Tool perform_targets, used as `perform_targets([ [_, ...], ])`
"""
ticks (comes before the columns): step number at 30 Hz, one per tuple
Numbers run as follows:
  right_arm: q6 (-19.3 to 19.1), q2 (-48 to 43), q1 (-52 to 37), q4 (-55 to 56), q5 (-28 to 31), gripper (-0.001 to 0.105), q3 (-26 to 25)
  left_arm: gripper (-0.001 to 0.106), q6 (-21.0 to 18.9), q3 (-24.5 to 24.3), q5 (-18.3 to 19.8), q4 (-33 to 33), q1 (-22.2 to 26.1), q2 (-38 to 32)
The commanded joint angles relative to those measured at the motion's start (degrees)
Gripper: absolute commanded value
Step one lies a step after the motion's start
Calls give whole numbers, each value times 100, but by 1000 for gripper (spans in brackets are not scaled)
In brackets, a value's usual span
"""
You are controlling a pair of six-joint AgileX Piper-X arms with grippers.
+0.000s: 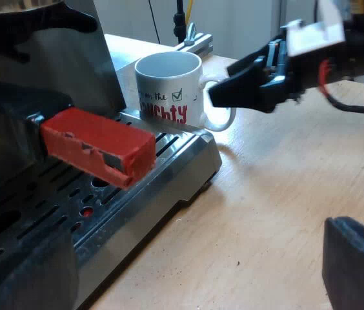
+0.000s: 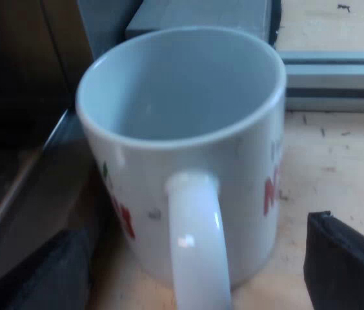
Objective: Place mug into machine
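Spread around the handle [image 2: 193, 245] of the mug [image 2: 182, 103], the right hand [image 2: 201, 268] could twist it into the machine [image 1: 169, 177] when closing

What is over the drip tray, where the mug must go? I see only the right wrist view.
Observer: The holder's red handle end sticks out from the espresso machine at its front, above the drip tray.
Operator: Is the mug already on the tray?
Observer: No, the mug stands on the wooden table at the tray's corner, beside the machine.
Operator: Where is the left gripper?
Observer: The left gripper is open near the tray's front, one finger over the tray, the other over the table.
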Motion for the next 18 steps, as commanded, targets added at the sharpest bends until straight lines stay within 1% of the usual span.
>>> perform_targets([
  [1,2,280,10,-70,-12,70,-231,78,-50,-30,19,-97,-28,5],
  [4,2,482,10,-70,-12,70,-355,78,-50,-30,19,-97,-28,5],
  [7,2,546,10,-70,-12,69,-354,78,-50,-30,19,-97,-28,5],
  [9,2,545,10,-70,-12,64,-354,78,-50,-30,19,-97,-28,5],
  [11,2,545,10,-70,-12,44,-354,78,-50,-30,19,-97,-28,5],
  [12,2,545,10,-70,-12,39,-354,78,-50,-30,19,-97,-28,5],
  [13,2,545,10,-70,-12,18,-354,78,-50,-30,19,-97,-28,5],
  [14,2,545,10,-70,-12,13,-354,78,-50,-30,19,-97,-28,5],
  [15,2,527,10,-70,-12,0,-354,78,-50,-30,19,-97,-28,5],
  [17,-212,453,10,34,-12,0,-332,78,-50,-30,19,-97,-28,5],
  [18,-251,411,10,64,-12,0,-327,78,-50,-30,19,-97,-28,5],
])
